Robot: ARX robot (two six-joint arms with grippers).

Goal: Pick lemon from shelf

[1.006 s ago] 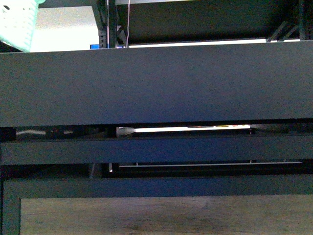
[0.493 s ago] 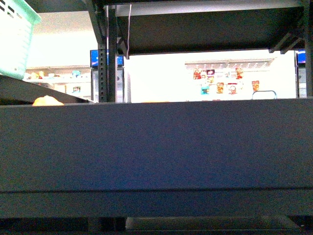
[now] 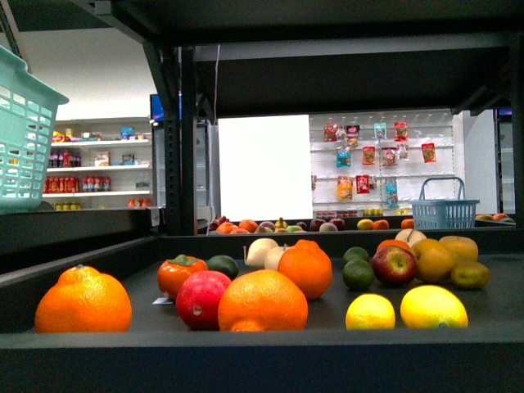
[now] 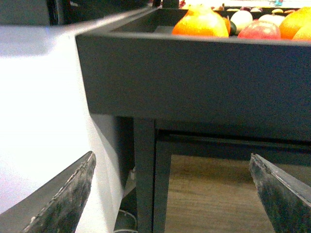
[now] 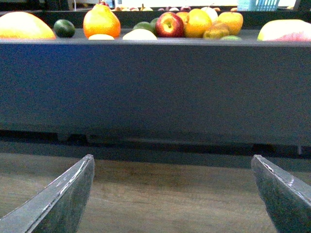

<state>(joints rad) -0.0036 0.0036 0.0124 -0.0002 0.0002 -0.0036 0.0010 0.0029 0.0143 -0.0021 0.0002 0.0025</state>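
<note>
The lemon, bright yellow and oval, lies at the front right of the black shelf tier, next to a smaller, rounder yellow fruit. Neither gripper shows in the front view. My left gripper is open below the tier's left corner, with nothing between its fingers. My right gripper is also open and empty, below the tier's front lip, facing the wood-grain panel. Only fruit tops show over the lip in both wrist views, and I cannot tell the lemon among them.
Oranges, a red pomegranate, limes, an apple and yellow-orange fruits crowd the tier. A tier above overhangs it. A mint basket hangs at the left. A shelf leg stands by the left gripper.
The front view has risen from the dark lower tiers past the front lip. The fruit tier, hidden before, is now in full view.
</note>
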